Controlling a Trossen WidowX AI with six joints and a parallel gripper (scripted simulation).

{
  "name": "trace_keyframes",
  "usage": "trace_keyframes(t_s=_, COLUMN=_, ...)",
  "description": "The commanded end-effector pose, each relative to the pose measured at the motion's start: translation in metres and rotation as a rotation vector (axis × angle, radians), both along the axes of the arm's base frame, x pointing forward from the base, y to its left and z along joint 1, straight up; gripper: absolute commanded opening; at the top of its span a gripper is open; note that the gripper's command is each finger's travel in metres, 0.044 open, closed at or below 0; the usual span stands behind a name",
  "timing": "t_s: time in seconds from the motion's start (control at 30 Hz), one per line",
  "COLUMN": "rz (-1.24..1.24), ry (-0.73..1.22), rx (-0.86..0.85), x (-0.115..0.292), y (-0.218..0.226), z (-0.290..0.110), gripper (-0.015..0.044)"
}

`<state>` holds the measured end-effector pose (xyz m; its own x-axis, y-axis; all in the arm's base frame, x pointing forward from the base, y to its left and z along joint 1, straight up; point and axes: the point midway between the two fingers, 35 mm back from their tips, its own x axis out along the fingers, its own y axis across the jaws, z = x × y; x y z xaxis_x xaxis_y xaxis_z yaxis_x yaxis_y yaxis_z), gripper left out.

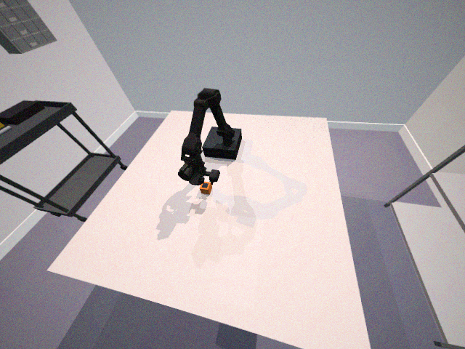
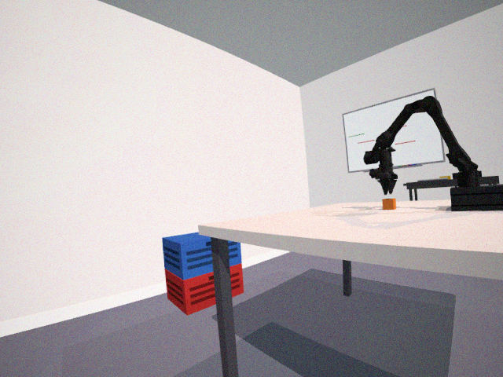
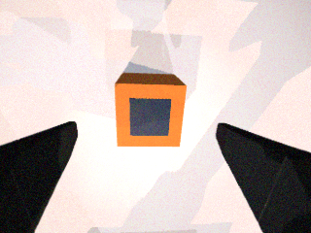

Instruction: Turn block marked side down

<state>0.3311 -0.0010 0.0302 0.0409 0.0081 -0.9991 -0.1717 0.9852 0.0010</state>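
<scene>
The black parallel-jaw gripper [image 2: 388, 190] is being held spread wide, empty, just above the small orange cube [image 3: 151, 111], dark square marking facing up.

pale walls, purple floor [image 1: 375, 161], whiteboard [image 2: 391, 133], stacked crates [image 2: 190, 272].
</scene>
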Motion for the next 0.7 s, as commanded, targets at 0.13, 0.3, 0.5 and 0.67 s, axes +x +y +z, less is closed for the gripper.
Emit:
trace_keyframes(t_s=0.13, rz=-0.003, ry=0.009, rx=-0.003, x=-0.001, y=-0.001, z=-0.013, gripper=0.0440)
trace_keyframes(t_s=0.3, rz=-0.003, ry=0.009, rx=-0.003, x=0.000, y=-0.001, z=-0.021, gripper=0.0440)
trace_keyframes(t_s=0.5, rz=-0.003, ry=0.009, rx=-0.003, x=0.000, y=0.000, z=-0.031, gripper=0.0440)
trace_keyframes(t_s=0.67, rz=-0.003, ry=0.009, rx=-0.003, x=0.000, y=0.000, z=-0.039, gripper=0.0440)
